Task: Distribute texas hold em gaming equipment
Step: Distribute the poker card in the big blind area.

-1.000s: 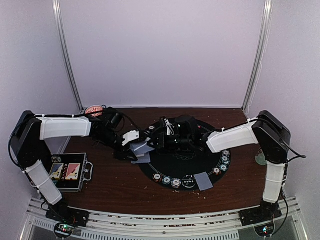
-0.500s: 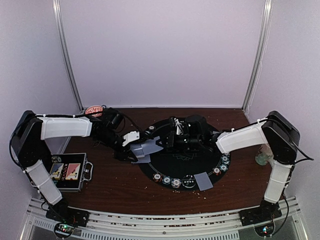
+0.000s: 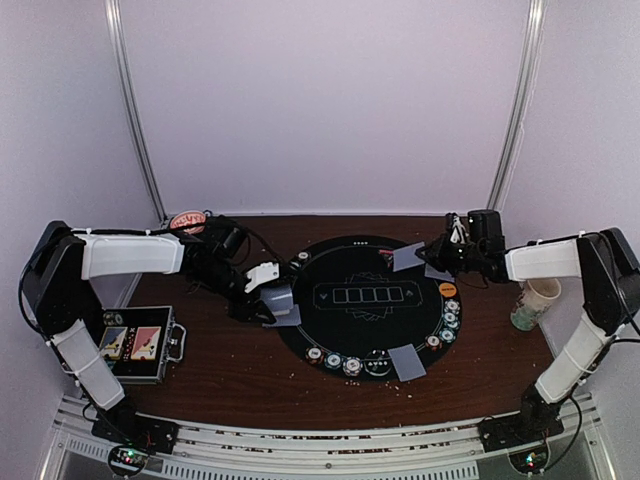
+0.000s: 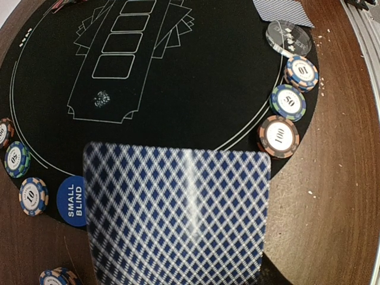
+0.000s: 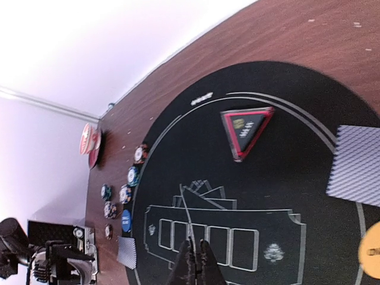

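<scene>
As left gripper [image 3: 270, 299] holds a deck of cards, right gripper [image 5: 194, 248] pinches one card [image 3: 408, 257].

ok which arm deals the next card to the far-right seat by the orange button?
Right. The right gripper hangs near the orange button, pinching a grey-backed card; the left gripper holds its checked deck across the mat.

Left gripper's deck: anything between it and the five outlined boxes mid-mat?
Nothing visible. In the left wrist view only bare mat lies between the deck and the boxes. The chips sit along the rim on either side, and the small blind button lies beside the deck's left edge, off that line.
</scene>
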Action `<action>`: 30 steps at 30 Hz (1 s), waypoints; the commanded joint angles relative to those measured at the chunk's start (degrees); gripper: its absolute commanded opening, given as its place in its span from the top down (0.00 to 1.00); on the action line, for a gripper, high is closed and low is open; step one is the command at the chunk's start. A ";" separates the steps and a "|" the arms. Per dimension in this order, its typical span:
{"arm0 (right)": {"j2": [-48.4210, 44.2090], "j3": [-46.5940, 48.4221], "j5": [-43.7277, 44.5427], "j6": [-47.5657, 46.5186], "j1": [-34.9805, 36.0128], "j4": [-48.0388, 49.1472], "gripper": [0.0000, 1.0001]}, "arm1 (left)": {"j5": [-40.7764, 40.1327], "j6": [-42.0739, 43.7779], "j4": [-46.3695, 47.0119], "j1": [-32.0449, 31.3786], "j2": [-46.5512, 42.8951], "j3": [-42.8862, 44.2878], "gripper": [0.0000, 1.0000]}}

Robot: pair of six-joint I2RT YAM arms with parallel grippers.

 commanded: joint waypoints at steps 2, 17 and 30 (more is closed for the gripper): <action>-1.65 -0.21 -2.69 -5.41 -7.86 -8.00 1.00 | 1.43 0.48 1.38 -0.01 0.41 0.02 0.51; 7.98 3.73 -4.41 -3.64 -15.58 -5.31 1.00 | 1.32 0.56 1.33 0.03 0.94 0.11 0.51; 11.98 5.17 -3.91 -1.05 -16.66 -1.59 1.00 | 1.12 0.65 1.39 0.00 1.30 0.11 0.51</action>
